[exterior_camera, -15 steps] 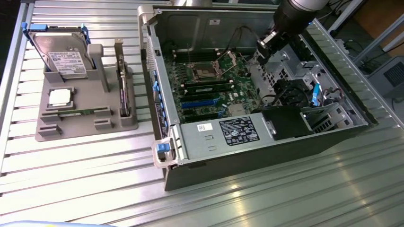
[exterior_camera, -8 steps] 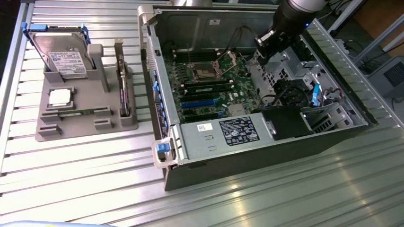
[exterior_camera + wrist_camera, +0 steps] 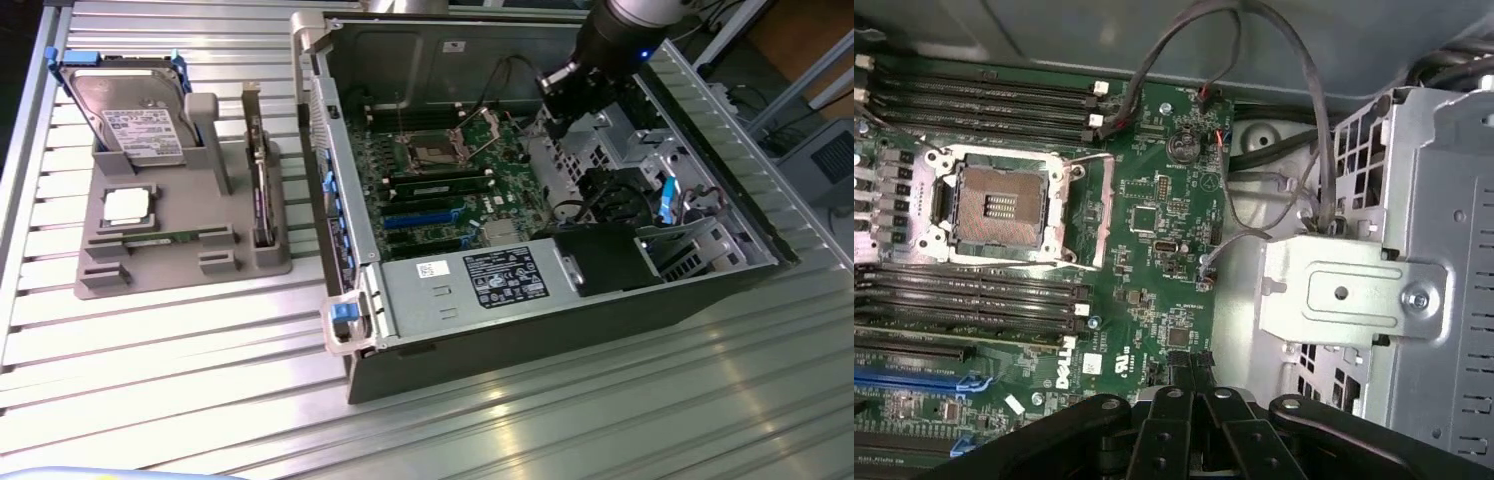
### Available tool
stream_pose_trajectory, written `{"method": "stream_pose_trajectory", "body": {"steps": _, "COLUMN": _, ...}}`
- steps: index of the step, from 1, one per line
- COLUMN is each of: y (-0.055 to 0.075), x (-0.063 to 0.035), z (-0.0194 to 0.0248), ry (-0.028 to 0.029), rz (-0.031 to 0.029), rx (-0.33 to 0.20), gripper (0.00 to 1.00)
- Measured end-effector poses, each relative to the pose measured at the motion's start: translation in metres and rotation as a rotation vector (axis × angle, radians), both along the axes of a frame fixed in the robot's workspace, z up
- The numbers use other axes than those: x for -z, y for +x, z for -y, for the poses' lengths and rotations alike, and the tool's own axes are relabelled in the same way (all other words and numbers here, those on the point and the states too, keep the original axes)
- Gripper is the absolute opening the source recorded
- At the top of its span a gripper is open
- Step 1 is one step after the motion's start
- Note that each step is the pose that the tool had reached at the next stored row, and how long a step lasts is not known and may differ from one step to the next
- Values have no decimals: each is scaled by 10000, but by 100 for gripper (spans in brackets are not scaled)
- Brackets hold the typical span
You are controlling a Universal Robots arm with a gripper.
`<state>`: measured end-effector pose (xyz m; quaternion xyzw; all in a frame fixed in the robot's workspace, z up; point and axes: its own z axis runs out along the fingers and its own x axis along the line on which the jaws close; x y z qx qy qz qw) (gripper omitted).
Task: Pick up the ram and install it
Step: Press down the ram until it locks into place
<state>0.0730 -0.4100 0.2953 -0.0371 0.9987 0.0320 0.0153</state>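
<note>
Your black gripper (image 3: 1192, 385) is hovering closed, empty, over the motherboard (image 3: 1154, 220); one thin green ram stick (image 3: 163, 238) is standing on edge, lengthwise along the grey holder (image 3: 160, 270).

Ribbed shiny metal table (image 3: 561, 420), matt grey plastic holder (image 3: 174, 255).

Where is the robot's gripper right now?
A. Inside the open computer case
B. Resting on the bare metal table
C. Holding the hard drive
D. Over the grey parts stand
A: in the exterior view the gripper hangs inside the open computer case, above the green motherboard, far from the grey parts stand.
</note>
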Motion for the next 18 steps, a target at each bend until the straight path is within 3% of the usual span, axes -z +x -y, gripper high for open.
{"method": "stream_pose_trajectory", "body": {"steps": 18, "y": 0, "x": 37, "z": 0, "ry": -5, "rz": -1, "rx": 3369, "gripper": 10}}
